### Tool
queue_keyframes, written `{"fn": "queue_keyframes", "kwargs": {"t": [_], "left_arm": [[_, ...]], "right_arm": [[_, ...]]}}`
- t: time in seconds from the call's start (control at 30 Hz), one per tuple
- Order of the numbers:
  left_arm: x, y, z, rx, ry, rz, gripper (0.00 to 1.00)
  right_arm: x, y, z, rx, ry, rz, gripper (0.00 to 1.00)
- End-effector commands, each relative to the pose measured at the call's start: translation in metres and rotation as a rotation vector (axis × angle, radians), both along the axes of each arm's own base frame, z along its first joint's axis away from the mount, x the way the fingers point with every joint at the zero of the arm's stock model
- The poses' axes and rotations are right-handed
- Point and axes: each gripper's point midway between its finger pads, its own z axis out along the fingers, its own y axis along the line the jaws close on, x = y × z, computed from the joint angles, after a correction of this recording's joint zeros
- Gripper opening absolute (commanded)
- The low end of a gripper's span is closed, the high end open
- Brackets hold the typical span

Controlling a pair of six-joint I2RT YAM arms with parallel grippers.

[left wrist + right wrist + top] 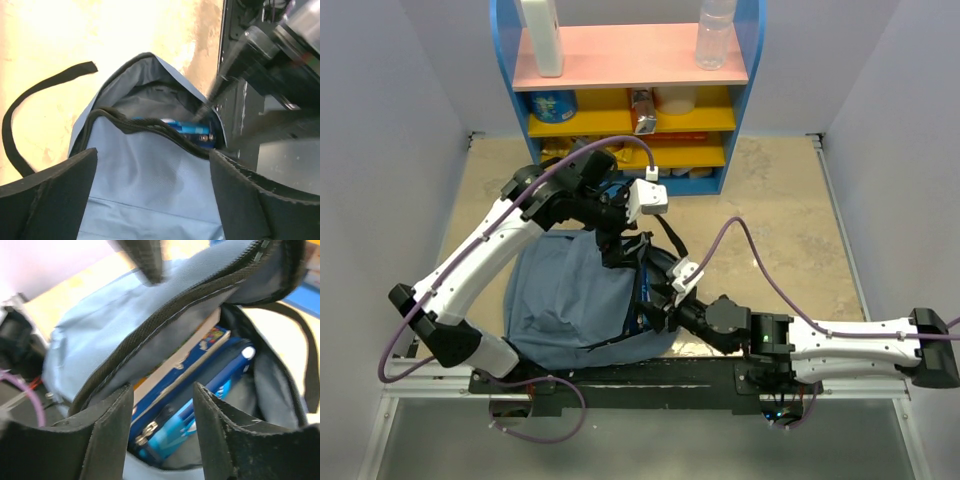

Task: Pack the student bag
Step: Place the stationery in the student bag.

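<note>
The student bag, a slate-blue backpack, lies between the two arms with its mouth facing right. My left gripper hangs open over the upper rim; in its wrist view the fingers stand wide apart above bare bag fabric, holding nothing. My right gripper is at the bag's mouth, and its jaws stand apart with nothing pinched. Beyond them, inside the bag, lie a book, a dark-blue case and a bright-blue pouch.
A blue shelf unit stands at the back, with a white container and a clear bottle on top. A black strap trails loose on the beige tabletop. The right arm is close beside the bag's mouth.
</note>
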Motion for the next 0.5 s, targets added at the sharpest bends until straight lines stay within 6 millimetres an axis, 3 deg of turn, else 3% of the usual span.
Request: {"fn": "queue_keyframes", "kwargs": {"t": [0.0,0.03,0.07,0.1,0.13,0.17,0.2,0.23,0.27,0.33,0.37,0.43,0.47], "left_arm": [[0.013,-0.006,0.03,-0.061,-0.072,0.016,1.0],[0.016,0.001,0.033,-0.052,-0.101,0.026,1.0],[0.021,0.016,0.043,-0.066,-0.138,0.062,1.0],[0.024,0.027,0.04,-0.056,-0.146,0.087,1.0],[0.026,0.036,0.04,-0.058,-0.168,0.086,1.0],[0.031,0.056,0.044,-0.064,-0.193,0.135,1.0],[0.03,0.064,0.025,-0.031,-0.165,0.146,1.0],[0.032,0.072,0.017,-0.006,-0.175,0.159,1.0],[0.026,0.082,-0.005,0.027,-0.144,0.171,1.0],[0.027,0.088,-0.021,0.048,-0.158,0.187,1.0],[0.022,0.092,-0.036,0.066,-0.144,0.19,1.0],[0.023,0.092,-0.043,0.064,-0.146,0.201,1.0],[0.021,0.093,-0.05,0.071,-0.135,0.201,1.0]], "right_arm": [[-0.03,0.009,-0.007,0.028,0.097,0.065,0.57],[-0.036,0.011,-0.019,-0.027,0.118,0.069,0.58],[-0.042,0.016,-0.013,-0.026,0.133,0.077,0.6],[-0.06,0.018,-0.019,-0.05,0.173,0.106,0.64],[-0.066,0.018,-0.023,-0.074,0.185,0.098,0.68],[-0.076,0.022,-0.016,-0.064,0.207,0.113,0.74],[-0.092,0.02,-0.022,-0.084,0.26,0.137,0.98],[-0.099,0.019,-0.021,-0.083,0.292,0.144,0.99],[-0.112,0.023,-0.012,-0.046,0.368,0.181,0.99],[-0.124,0.024,-0.006,0.003,0.432,0.231,0.99],[-0.13,0.021,0.007,0.083,0.509,0.248,0.99],[-0.132,0.014,0.007,0.104,0.515,0.266,0.99],[-0.132,0.007,0.02,0.155,0.499,0.297,0.99]]}}
